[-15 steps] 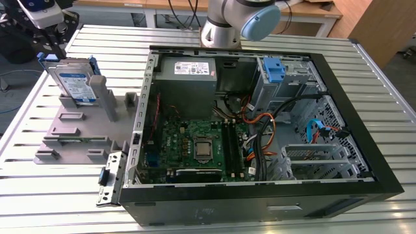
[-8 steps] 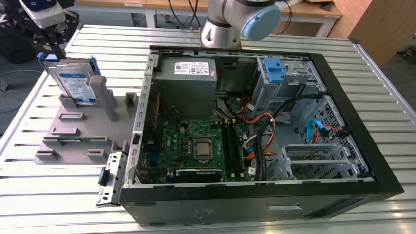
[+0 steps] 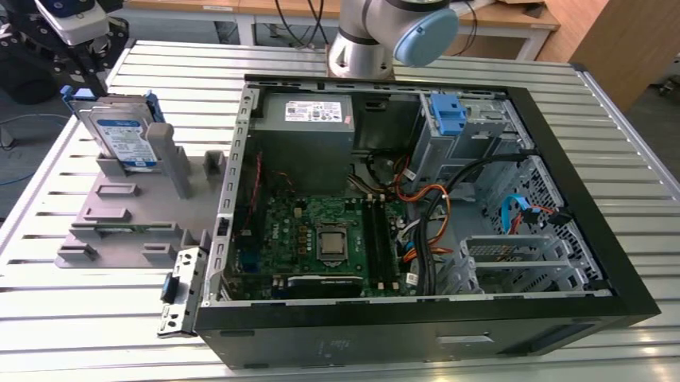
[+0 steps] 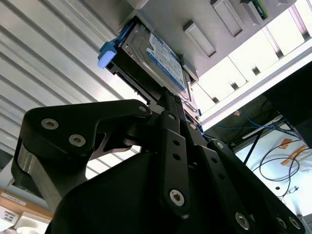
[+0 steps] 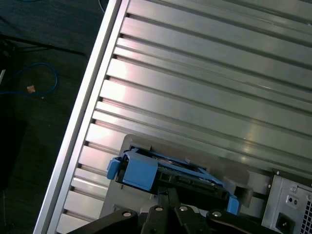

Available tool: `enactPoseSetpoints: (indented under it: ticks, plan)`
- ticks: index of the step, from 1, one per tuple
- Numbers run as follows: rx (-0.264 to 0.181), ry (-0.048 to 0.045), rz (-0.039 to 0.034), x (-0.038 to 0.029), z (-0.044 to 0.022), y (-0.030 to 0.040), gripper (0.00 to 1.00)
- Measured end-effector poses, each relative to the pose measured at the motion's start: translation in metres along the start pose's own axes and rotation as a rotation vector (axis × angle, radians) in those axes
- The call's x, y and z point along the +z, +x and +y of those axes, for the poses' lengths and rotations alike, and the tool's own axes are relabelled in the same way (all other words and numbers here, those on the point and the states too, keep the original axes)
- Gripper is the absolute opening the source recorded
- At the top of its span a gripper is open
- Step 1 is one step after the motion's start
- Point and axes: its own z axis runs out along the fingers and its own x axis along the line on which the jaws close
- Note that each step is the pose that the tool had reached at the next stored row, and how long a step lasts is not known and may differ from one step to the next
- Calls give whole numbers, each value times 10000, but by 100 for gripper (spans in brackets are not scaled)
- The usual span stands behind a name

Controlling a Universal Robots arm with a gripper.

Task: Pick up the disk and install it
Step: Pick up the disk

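The disk point(image 3: 124, 137) is a silver drive with a white-and-blue label in a blue caddy. It stands on edge in the grey holder point(image 3: 117, 208) on the exterior view's left, outside the computer case point(image 3: 425, 199). My black gripper point(image 3: 94, 79) hangs directly over the disk's top edge. In the second wrist view the gripper point(image 4: 165, 100) reaches right up to the edge of the disk point(image 4: 163, 61). In the first wrist view the gripper point(image 5: 168, 192) meets the blue caddy of the disk point(image 5: 141, 170).
The open case holds a motherboard point(image 3: 324, 239), a grey power supply point(image 3: 308, 119), a blue bracket point(image 3: 450, 113) at the drive bay and loose cables. The slatted metal table point(image 3: 107, 318) ends close to the holder on the exterior view's left. The arm's base point(image 3: 367, 40) stands behind the case.
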Motion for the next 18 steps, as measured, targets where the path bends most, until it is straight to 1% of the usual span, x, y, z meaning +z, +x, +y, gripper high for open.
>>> enactPoseSetpoints:
  ticks: [3,5,6,15,18]
  plan:
    - [-94,1,6,1,0,0,11]
    - [-315,1,23,1,0,0,11]
    - [-602,3,46,1,0,0,11]
    - [-681,4,53,1,0,0,11]
    - [-960,5,73,1,0,0,11]
